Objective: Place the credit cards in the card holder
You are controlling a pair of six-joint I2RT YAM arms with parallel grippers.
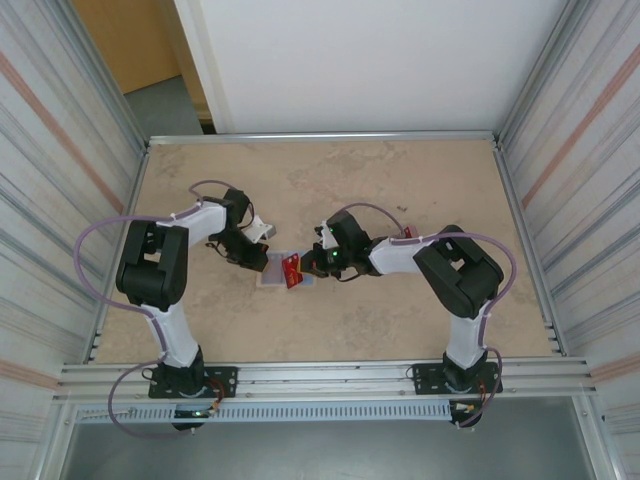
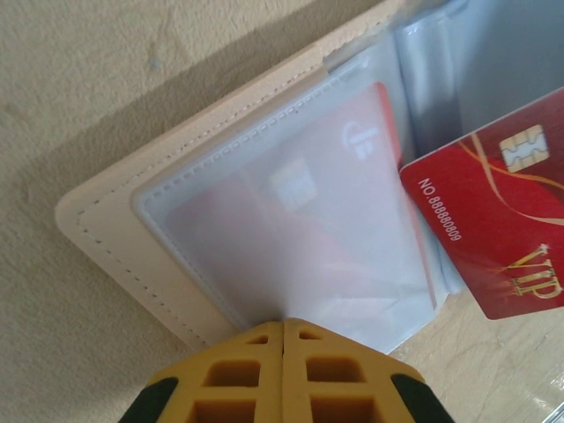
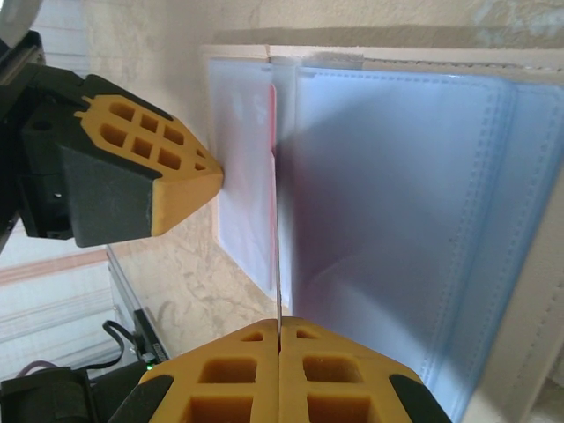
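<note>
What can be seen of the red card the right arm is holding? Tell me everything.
The red card is a thin, glossy, plastic-looking rectangle with a gold chip, gold swirls, "VIP" in gold letters and a pale printed number. It is raised on edge and tilted over the open card holder, one corner against the clear sleeves. It has not yet entered a sleeve. The right pincer is shut on its near edge.

Black-and-white arms (image 1: 160,270) carry lilac cables (image 1: 79,252) and yellow, grid-holed fingers (image 2: 236,381).
</note>
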